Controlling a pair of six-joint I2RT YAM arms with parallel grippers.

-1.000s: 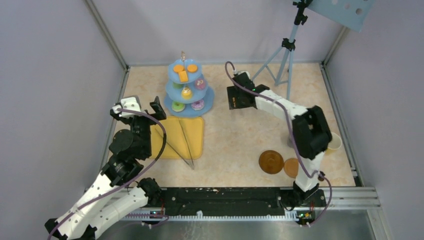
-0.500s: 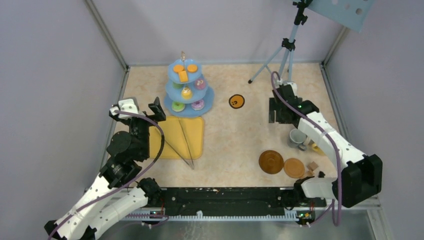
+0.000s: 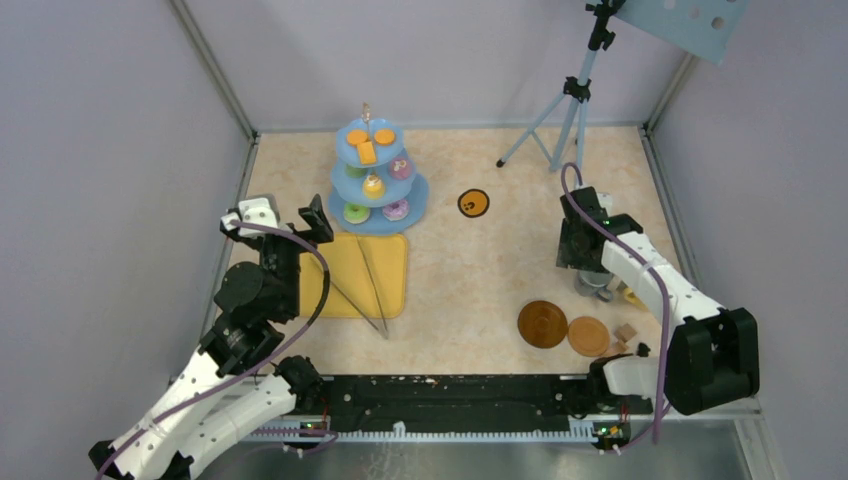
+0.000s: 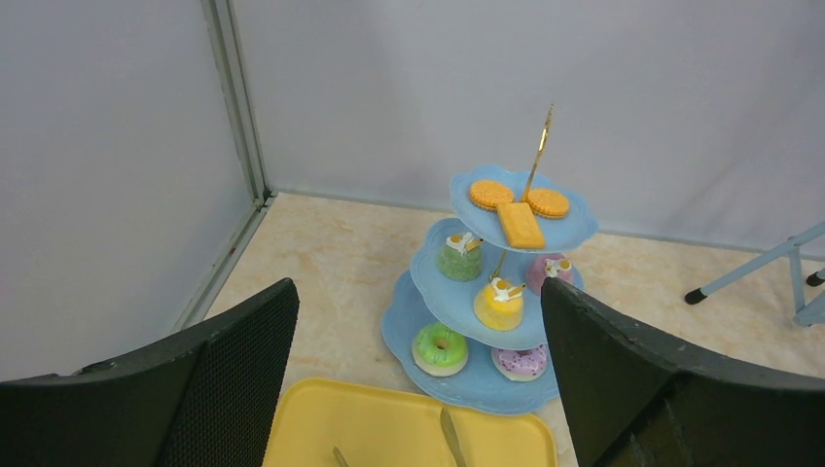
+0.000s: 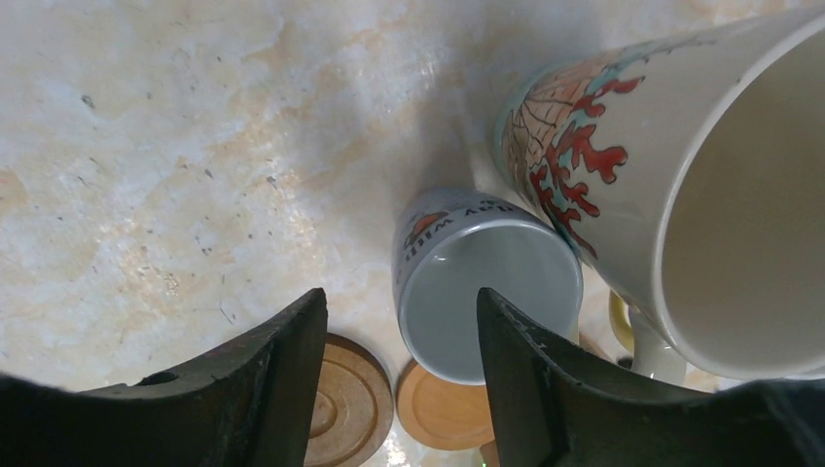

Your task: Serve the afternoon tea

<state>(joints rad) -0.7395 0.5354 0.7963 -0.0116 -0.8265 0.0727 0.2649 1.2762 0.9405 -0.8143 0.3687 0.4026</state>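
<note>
Small grey ceramic mug [image 5: 486, 282] stands upright at 4 o'clock on the tabletop [image 3: 470, 270]; a taller cream mug [image 5: 623, 165] with red coral print sits close at its 2 o'clock, contact between them not resolvable; two round brown wooden coasters [image 3: 543, 323] lie at its 7 o'clock, apart from it.

Judged: glazed, stiff, slick, liable to chip, light while empty; best taken across the wall at the rim, on the side away from the cream neighbour.

Right gripper [image 5: 399, 297] hangs wrist-down over the mug; jaws apart, one finger outside the wall at 9 o'clock, the other over the mouth; no contact seen.

Left gripper [image 4: 418, 292] raised, jaws wide, empty; faces the light-blue three-tier stand [image 4: 482, 381] at 11 o'clock.
</note>
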